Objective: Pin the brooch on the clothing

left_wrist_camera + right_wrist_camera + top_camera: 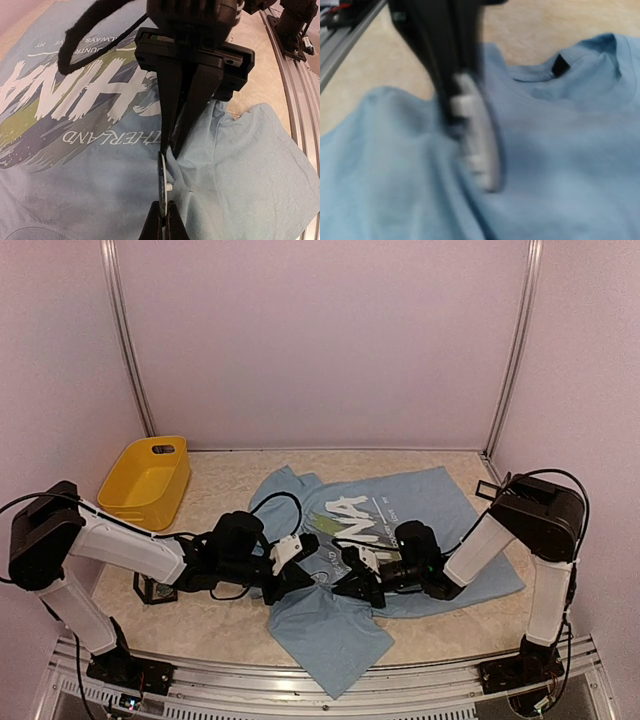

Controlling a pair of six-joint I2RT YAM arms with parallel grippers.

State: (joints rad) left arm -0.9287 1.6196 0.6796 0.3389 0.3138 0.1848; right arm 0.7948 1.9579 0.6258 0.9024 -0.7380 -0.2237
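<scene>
Left pincer [162, 209] clamping brooch [162, 175] edge, T-shirt [245, 170] bunched against brooch

1. Your T-shirt [430, 495] is soft, matt knitted cloth, and its white lettering [50, 95] is a flat, smooth print.
2. The worktop [230, 480] looks smooth, pale and mottled, with a dull sheen.
3. The yellow bin [150, 485] is smooth moulded plastic, slightly glossy.
4. Your left hand [163, 207] and right hand [175, 147] are hard, matt black plastic.
5. The cable sleeve [85, 30] is fuzzy black woven cloth.
6. The rails [295, 100] are bare, silvery satin metal.
7. The brooch [162, 175] shows a thin hard edge; you cannot tell its material.
</scene>
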